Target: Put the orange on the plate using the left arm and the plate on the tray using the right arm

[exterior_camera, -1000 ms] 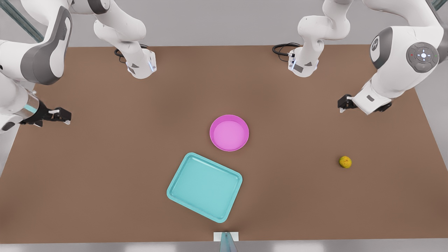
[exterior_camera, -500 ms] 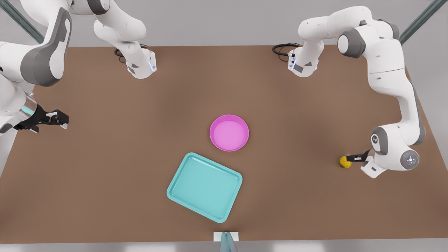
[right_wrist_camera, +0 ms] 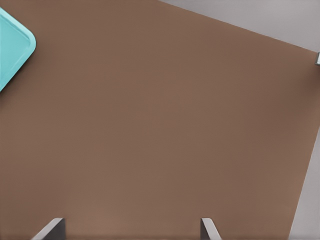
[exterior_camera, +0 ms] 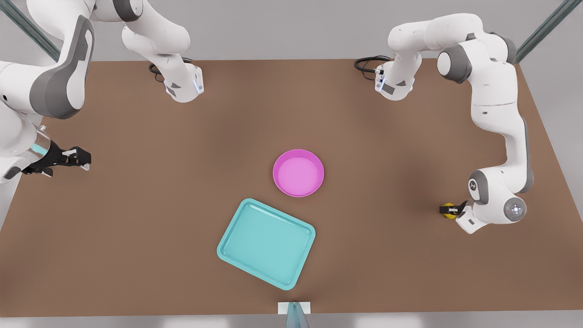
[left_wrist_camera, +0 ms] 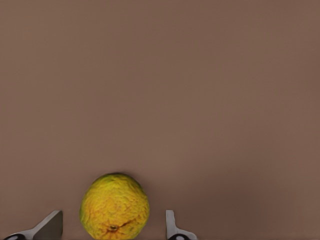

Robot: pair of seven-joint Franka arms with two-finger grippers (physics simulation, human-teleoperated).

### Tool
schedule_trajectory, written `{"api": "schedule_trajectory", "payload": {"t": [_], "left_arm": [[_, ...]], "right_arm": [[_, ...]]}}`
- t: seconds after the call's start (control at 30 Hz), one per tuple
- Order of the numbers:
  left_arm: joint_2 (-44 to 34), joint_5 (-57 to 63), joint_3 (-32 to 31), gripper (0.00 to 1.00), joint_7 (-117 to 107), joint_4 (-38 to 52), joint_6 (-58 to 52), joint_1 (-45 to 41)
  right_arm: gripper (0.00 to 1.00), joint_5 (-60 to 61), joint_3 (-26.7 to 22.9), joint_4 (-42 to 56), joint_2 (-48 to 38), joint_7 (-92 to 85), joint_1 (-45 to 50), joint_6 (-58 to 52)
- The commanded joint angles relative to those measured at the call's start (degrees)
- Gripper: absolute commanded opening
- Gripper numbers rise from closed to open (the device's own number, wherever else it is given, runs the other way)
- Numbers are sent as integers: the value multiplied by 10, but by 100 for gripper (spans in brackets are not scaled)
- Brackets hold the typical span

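The small yellow orange (exterior_camera: 450, 216) lies on the table at the front view's right, mostly covered by my left gripper (exterior_camera: 447, 210). In the left wrist view the orange (left_wrist_camera: 115, 212) sits between the two open fingertips (left_wrist_camera: 172, 227), with a gap on each side. The pink plate (exterior_camera: 298, 173) stands at the table's middle. The turquoise tray (exterior_camera: 266, 243) lies just in front of it, apart from it. My right gripper (exterior_camera: 84, 159) waits open at the front view's far left, with nothing between its fingers (right_wrist_camera: 131, 222).
Both arm bases (exterior_camera: 182, 86) stand at the table's far edge, each with a black cable. A small white block (exterior_camera: 294, 308) sits at the near edge. One tray corner (right_wrist_camera: 12, 47) appears in the right wrist view. Bare brown table surrounds the orange.
The left arm swung down from high above the table to the orange, and its fingers now straddle the fruit. The right gripper only shifted slightly. Orange, plate and tray stayed put.
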Motion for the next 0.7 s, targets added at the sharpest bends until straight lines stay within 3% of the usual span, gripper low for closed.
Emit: {"api": "schedule_trajectory", "payload": {"t": [0.0,0.3,0.37,0.4,0.57,0.67], "left_arm": [[5,2,1,100,44,0,10,1],[32,1,1,100,44,0,28,2],[31,2,1,63,43,0,31,2],[31,2,2,56,43,0,28,1],[22,3,2,59,41,0,11,1],[-62,2,-3,59,-101,-1,-117,-53]], "right_arm": [[100,1,0,0,-1,-15,0,0],[100,1,0,1,5,-14,1,1],[100,1,0,1,5,-15,1,1],[100,1,0,1,5,-15,1,0],[100,1,0,1,5,-15,1,1],[100,1,0,0,6,-15,1,1]]}}
